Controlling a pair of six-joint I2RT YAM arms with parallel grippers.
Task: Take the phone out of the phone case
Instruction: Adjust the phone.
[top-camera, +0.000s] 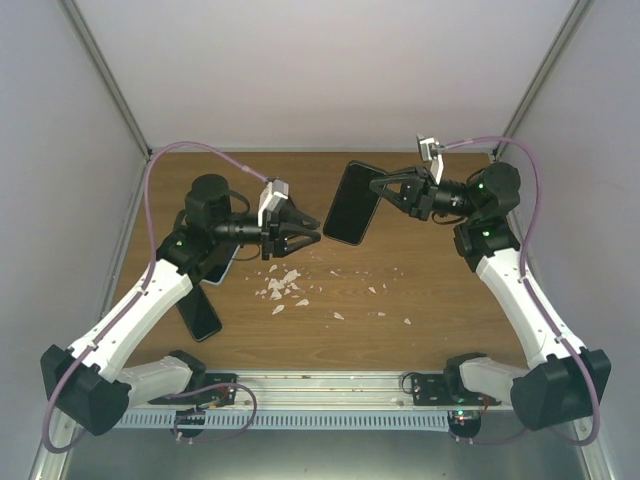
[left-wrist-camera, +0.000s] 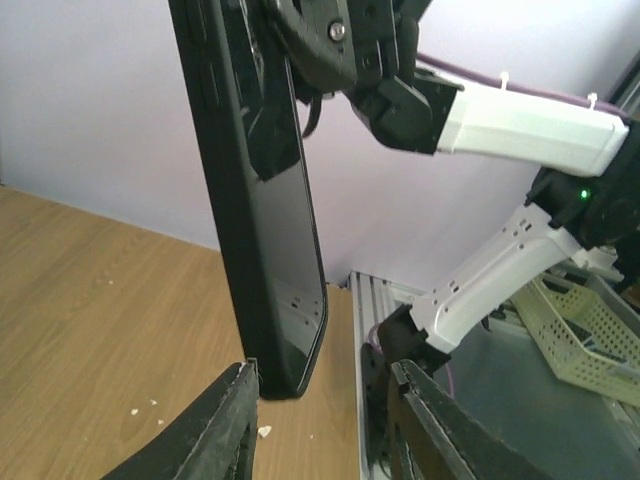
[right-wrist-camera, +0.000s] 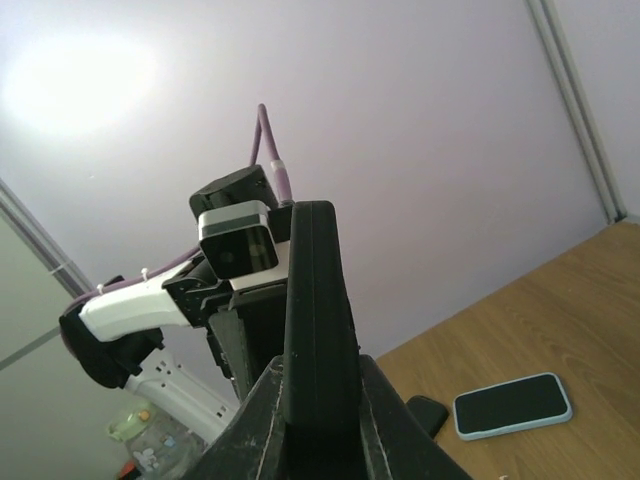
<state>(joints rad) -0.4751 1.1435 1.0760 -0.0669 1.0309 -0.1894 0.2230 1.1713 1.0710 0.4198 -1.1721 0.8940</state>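
Note:
A black phone in its black case (top-camera: 355, 203) hangs upright in the air over the back of the table, and my right gripper (top-camera: 385, 190) is shut on its edge. The right wrist view looks along the thin side of the phone (right-wrist-camera: 318, 300), clamped between the fingers of my right gripper (right-wrist-camera: 318, 390). My left gripper (top-camera: 305, 228) is open just left of the phone's lower end. Seen from the left wrist, the phone's glossy screen (left-wrist-camera: 270, 200) faces right. Its bottom corner sits beside the left finger of my left gripper (left-wrist-camera: 322, 375), and nothing lies between the jaws.
White crumbs (top-camera: 285, 285) are scattered mid-table. A black phone (top-camera: 200, 315) lies at the left beside my left arm, and a light-blue cased phone (right-wrist-camera: 513, 405) lies flat nearby. A metal rail (top-camera: 330, 385) runs along the near edge. A green basket (left-wrist-camera: 585, 340) sits off the table.

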